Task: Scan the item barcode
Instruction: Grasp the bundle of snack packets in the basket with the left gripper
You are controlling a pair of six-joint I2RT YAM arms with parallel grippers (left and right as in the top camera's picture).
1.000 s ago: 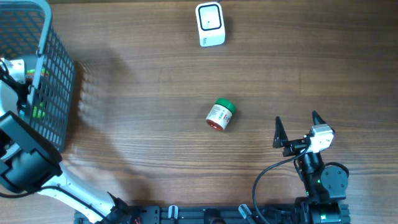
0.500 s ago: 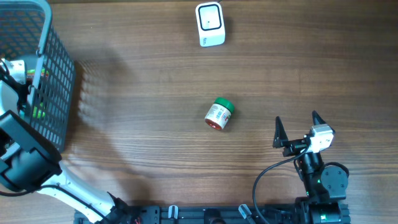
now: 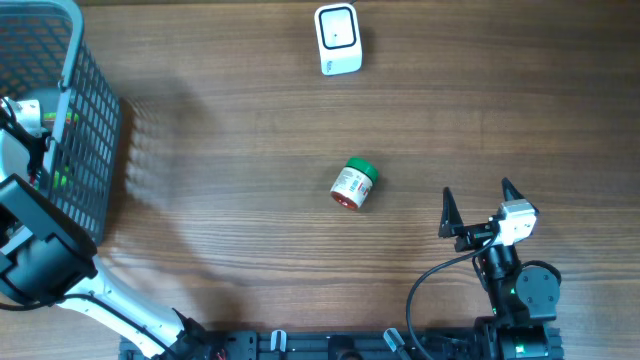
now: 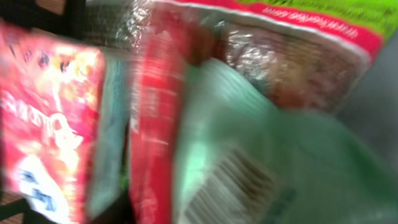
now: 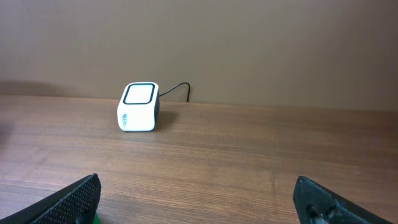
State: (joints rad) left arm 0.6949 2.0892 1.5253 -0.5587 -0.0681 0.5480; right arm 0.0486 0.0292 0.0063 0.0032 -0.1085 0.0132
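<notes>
While the wooden desk (image 3: 250, 130) fills the overhead view, a dark wire-mesh basket (image 3: 90, 130) stands at its left end. The left arm (image 3: 35, 255) reaches into that basket, its white wrist behind the mesh. Its fingers are hidden among the goods, so I cannot tell whether they are released or clenched on anything.

The right arm (image 3: 515, 285) sits at the near right of the desk. Its right fingers (image 3: 447, 212) are spread wide and grasp nothing.

Inside the basket, the blurred left wrist view shows packets crowded together. A red packet (image 4: 43, 124) is on the left. A pale green packet (image 4: 249, 155) bearing a barcode (image 4: 227, 183) is close to the lens. Behind it lies a clear packet (image 4: 280, 56) with a red and green edge.

A white scanner (image 3: 338, 38) rests at the far middle of the desk, its window facing up, and a dark cable (image 5: 177, 89) trails from its back.

A small jar (image 3: 354, 184) with a green lid lies on its side near the middle of the desk. It is well apart from the scanner and the basket, and clear of the right fingers.
</notes>
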